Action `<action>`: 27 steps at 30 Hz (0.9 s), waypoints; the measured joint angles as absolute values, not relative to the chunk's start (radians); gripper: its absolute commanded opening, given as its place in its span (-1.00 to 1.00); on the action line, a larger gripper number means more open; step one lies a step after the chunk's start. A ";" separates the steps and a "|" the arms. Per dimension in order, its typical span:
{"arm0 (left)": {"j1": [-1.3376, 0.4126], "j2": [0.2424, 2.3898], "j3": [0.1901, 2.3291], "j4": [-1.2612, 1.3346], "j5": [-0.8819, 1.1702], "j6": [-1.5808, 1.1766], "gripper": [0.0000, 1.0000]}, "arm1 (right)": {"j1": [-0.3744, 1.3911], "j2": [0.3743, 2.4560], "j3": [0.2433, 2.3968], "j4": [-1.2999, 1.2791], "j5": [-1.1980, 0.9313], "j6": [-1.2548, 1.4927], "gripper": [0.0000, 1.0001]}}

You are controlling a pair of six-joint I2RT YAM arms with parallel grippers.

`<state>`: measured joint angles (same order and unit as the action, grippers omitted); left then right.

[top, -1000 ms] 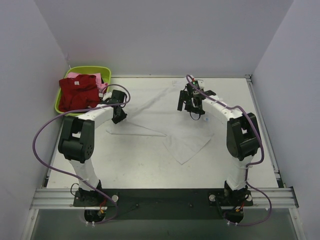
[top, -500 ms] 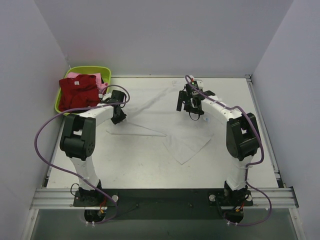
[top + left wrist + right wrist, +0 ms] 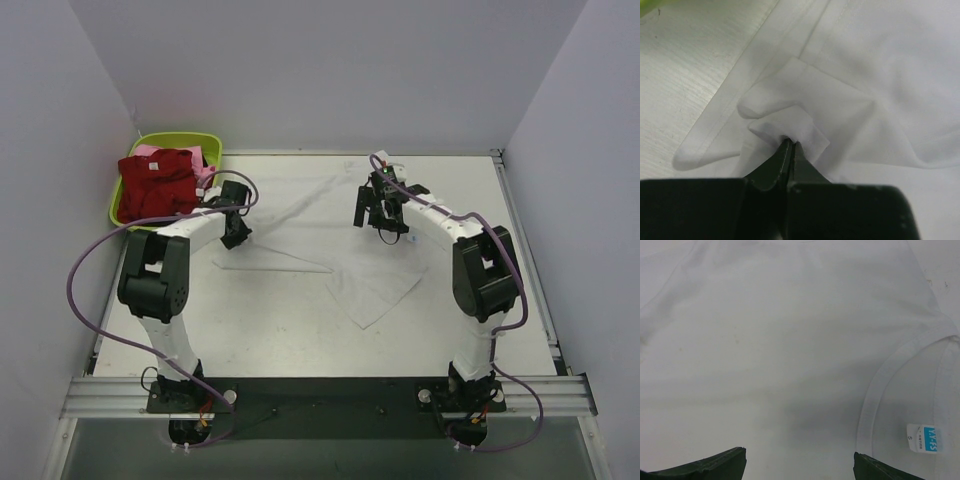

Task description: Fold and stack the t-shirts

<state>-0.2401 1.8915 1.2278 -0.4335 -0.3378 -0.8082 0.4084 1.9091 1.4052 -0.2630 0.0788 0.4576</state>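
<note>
The large white t-shirt (image 3: 330, 235) lies spread across the middle of the table. My left gripper (image 3: 237, 233) is shut on a pinched fold of its cloth (image 3: 790, 122) near the left edge. My right gripper (image 3: 385, 215) hangs open just above the shirt by the neck opening; its collar (image 3: 875, 395) and blue neck label (image 3: 922, 438) show in the right wrist view. The dark red t-shirt (image 3: 158, 183) lies on top of the pink one (image 3: 150, 152) in the basin at the back left.
The lime-green basin (image 3: 212, 140) stands at the table's back left corner, close to my left arm. A purple cable loops beside each arm. The table's metal rail (image 3: 320, 398) runs along the near edge.
My right gripper has stayed almost in place. My left gripper has stayed in place, shut on the white cloth.
</note>
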 measured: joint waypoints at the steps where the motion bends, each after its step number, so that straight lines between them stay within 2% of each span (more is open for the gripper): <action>1: -0.241 1.882 1.221 -0.434 -0.336 -0.808 -1.00 | 0.410 1.906 1.399 -0.262 0.080 0.457 0.75; 15: -0.332 1.388 0.931 -0.447 -0.371 -0.845 -1.00 | 0.492 1.740 1.256 -0.261 0.128 0.447 0.75; 23: -0.438 1.169 0.661 -0.491 -0.408 -0.944 -1.00 | 0.536 1.653 1.159 -0.274 0.168 0.447 0.75; 25: -0.444 1.100 0.610 -0.520 -0.420 -0.978 -0.84 | 0.546 1.633 1.153 -0.279 0.181 0.447 0.75; 26: -0.444 1.075 0.598 -0.533 -0.426 -0.991 -0.51 | 0.551 1.625 1.153 -0.281 0.185 0.447 0.75; 27: -0.445 1.037 0.582 -0.547 -0.443 -1.011 -0.37 | 0.557 1.618 1.153 -0.282 0.192 0.447 0.75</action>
<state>-0.4450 1.0367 0.5823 -0.5472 -0.4427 -1.0107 0.5571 1.6180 1.1526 -0.2821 0.1925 0.4465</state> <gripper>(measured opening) 0.071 0.873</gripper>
